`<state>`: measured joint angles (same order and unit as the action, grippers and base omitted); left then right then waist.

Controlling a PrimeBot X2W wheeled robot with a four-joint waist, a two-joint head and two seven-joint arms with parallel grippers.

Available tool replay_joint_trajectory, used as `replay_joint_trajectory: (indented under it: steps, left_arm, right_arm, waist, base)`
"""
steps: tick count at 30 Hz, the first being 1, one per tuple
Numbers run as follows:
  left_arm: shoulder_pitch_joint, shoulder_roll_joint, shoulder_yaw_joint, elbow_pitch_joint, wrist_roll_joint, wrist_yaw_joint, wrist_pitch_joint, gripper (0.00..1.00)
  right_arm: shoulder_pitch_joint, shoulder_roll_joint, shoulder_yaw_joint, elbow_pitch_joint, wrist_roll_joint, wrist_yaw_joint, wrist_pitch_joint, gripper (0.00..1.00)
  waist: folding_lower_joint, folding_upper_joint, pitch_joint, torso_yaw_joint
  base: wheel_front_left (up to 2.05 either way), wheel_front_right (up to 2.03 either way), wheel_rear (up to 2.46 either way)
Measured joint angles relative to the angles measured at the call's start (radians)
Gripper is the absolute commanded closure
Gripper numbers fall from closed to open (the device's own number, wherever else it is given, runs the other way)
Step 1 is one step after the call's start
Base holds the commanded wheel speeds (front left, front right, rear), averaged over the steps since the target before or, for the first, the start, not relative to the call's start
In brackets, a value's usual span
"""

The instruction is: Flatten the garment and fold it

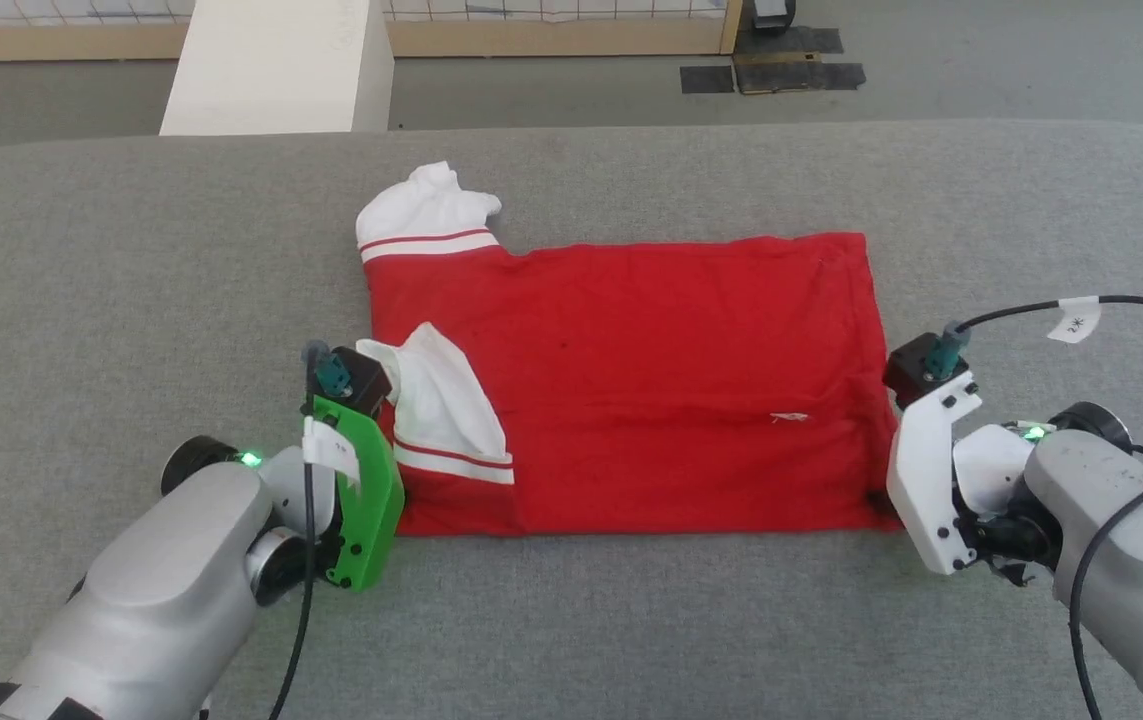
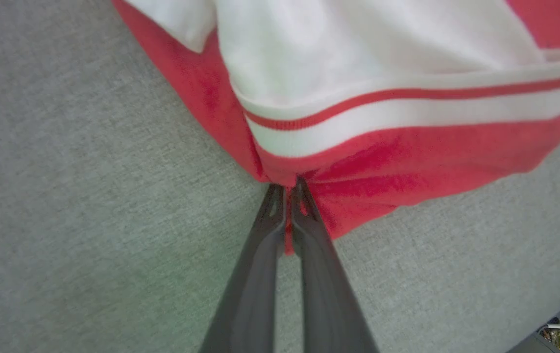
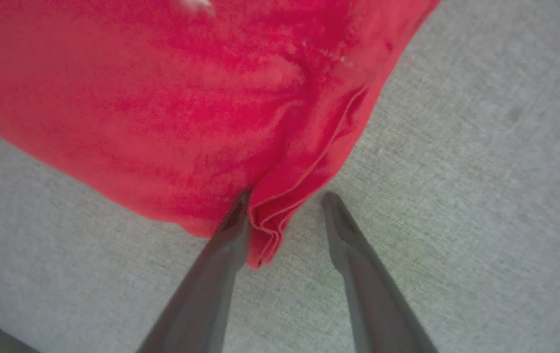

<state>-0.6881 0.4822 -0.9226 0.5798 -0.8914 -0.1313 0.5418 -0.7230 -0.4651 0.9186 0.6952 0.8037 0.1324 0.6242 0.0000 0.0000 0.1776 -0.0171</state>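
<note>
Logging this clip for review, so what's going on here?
The robot is partway through folding a red T-shirt on the grey table. The shirt lies as a rough rectangle, one white sleeve folded onto it. The left gripper is shut on its near left corner; the right gripper is open at the near right corner, not gripping yet.
</note>
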Motion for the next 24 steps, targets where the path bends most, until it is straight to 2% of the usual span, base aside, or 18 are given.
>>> replay_joint_trajectory:
  steps: [8,16,24]
  left_arm:
    - [0.037,0.024,-0.035,-0.009,-0.008,0.0,-0.097,1.0]
    - [0.108,0.091,-0.031,-0.102,-0.02,0.002,-0.166,1.0]
    - [0.237,0.175,-0.035,-0.274,-0.033,0.057,-0.175,1.0]
  right_arm:
    - [0.011,-0.027,0.04,-0.048,0.057,0.0,-0.128,1.0]
    - [0.068,-0.149,0.04,-0.203,0.077,0.0,-0.246,1.0]
    - [0.237,-0.254,-0.02,-0.362,0.062,0.0,-0.28,1.0]
  waist:
    - [0.0,0.0,-0.049,-0.017]
    - [0.0,0.0,-0.119,-0.019]
    - [0.0,0.0,-0.166,-0.008]
  base:
    - [0.0,0.0,0.0]
    - [0.0,0.0,0.0]
    - [0.0,0.0,0.0]
